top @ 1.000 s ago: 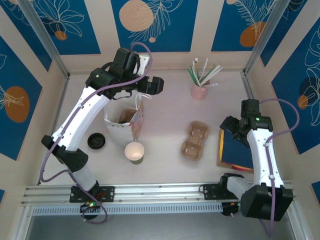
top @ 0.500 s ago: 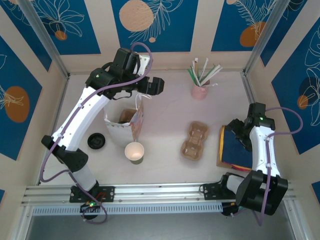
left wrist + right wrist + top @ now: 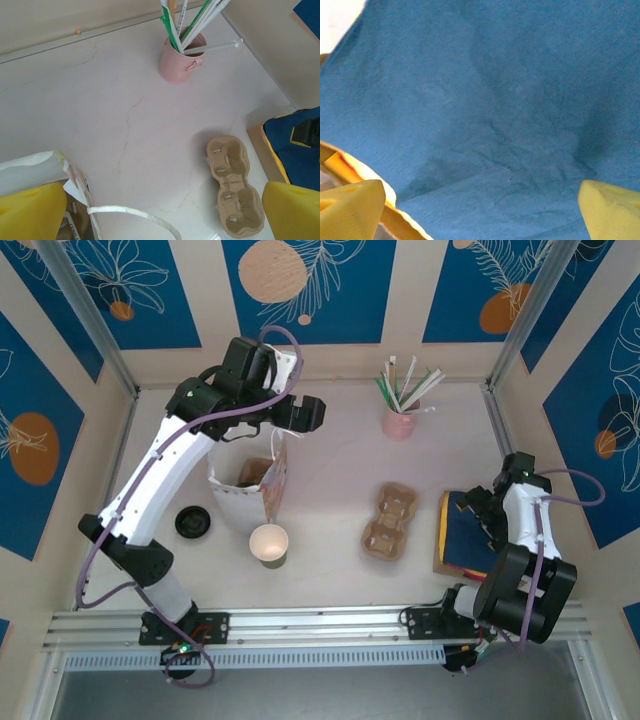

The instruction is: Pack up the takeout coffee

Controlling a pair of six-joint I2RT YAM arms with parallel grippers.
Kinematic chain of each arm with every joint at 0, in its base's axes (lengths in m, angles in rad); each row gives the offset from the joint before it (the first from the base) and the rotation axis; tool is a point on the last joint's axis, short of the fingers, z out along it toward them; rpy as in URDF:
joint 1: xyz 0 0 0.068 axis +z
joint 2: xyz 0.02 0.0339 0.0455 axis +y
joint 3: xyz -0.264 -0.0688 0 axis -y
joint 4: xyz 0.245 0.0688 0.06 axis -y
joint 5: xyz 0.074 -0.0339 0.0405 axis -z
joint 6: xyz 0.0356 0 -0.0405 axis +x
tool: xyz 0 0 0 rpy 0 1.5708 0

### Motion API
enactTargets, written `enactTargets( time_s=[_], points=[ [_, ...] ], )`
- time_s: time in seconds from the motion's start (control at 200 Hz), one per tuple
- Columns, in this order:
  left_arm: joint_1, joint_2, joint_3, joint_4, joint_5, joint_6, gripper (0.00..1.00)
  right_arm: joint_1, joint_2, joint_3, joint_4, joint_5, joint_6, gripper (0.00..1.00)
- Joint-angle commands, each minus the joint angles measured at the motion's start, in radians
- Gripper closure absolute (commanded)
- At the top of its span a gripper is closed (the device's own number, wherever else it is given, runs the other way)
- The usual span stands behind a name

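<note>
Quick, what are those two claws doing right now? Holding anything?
Left gripper: open, holding nothing.
Right gripper: open, holding nothing, close over blue fabric.

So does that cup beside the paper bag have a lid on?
No, off: the cup shows its white inside; a black lid lies apart.

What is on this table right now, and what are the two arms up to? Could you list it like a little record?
Left fingers: wide apart, empty, above the white paper bag
Right fingers: wide apart, empty, close over the blue cloth
Lidless cup: upright, white inside, on the near side of the bag
Loose black lid: lying flat, left of the bag
Cardboard carrier: empty, between bag and cloth
Pink pot: far side, holding straws
</note>
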Motion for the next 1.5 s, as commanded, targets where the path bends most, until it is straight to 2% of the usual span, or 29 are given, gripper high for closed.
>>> enactTargets(
  time_s=[0.0,0.13,0.455,0.78,0.87,1.02,1.185,1.24,1.375,1.495],
  points=[
    [-0.007,-0.036,-0.018,-0.026,-0.024,0.032,0.0,-0.009,0.011,-0.004,-0.002,0.038,0.028,0.01],
    [-0.005,-0.041,-0.025,-0.027,-0.036,0.039,0.0,-0.017,0.048,0.007,-0.012,0.07,0.04,0.01],
    [-0.005,-0.035,-0.024,-0.027,-0.042,0.043,0.0,-0.019,0.106,-0.023,0.036,0.031,0.04,0.0],
    [-0.004,-0.034,-0.03,-0.029,-0.049,0.045,0.0,-0.035,0.122,-0.039,0.064,-0.019,0.029,0.15],
    [-0.005,-0.037,-0.032,-0.029,-0.054,0.045,0.0,-0.038,0.121,-0.039,0.064,-0.02,0.029,0.23],
    [-0.003,-0.041,-0.04,-0.027,-0.062,0.048,0.0,-0.043,0.106,-0.039,0.059,-0.026,0.028,0.46],
    [-0.002,-0.041,-0.038,-0.026,-0.063,0.048,0.0,-0.048,0.082,-0.036,0.042,-0.027,0.035,0.58],
    [-0.002,-0.04,-0.039,-0.024,-0.063,0.049,0.0,-0.048,0.07,-0.035,0.036,-0.027,0.036,0.66],
    [-0.003,-0.04,-0.038,-0.024,-0.069,0.047,0.0,-0.05,0.04,-0.027,0.02,-0.025,0.043,0.7],
    [-0.002,-0.038,-0.036,-0.022,-0.074,0.047,0.0,-0.052,0.018,-0.021,0.01,-0.029,0.046,0.88]
  ],
)
